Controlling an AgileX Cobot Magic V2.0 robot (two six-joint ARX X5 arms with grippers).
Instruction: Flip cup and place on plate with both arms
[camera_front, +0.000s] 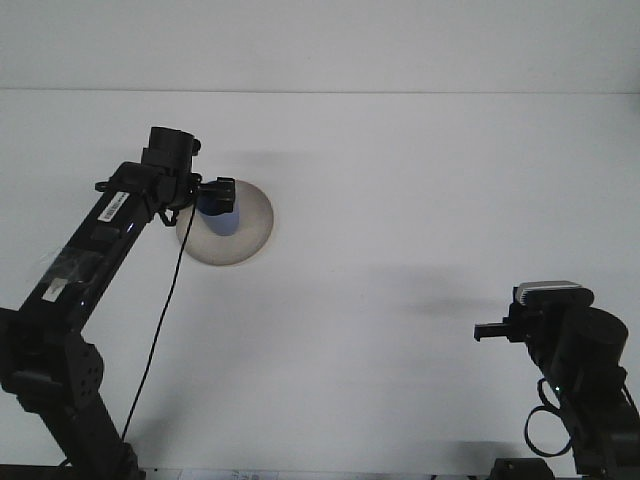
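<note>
Left gripper (219, 194) is positioned over the plate (247, 226), with its dark fingers at the top of the cup (218, 221). From this view it cannot be determined whether the fingers are clamped on the cup or spread apart from it. The cup is blue and sits on the plate, left of the plate's centre; its upper part is hidden behind the gripper, so its orientation (mouth up or mouth down) cannot be read. The plate is round, pale beige, and lies flat on the white table (400, 200), in the left rear area of the surface.

Left arm (100, 240) reaches diagonally from the lower left corner up to the plate. A white label with dark printing is fixed to the upper link near the wrist; the printing is too small to read. A second pale patch shows lower on the arm, also illegible. A thin black cable hangs from the wrist down toward the table's front edge.

Right gripper (484, 332) is well apart from the plate, at the lower right, pointing left. Its finger spacing cannot be determined. A grey-white camera module (548, 292) sits on top of the right arm's wrist. No brand marking is legible.
</note>
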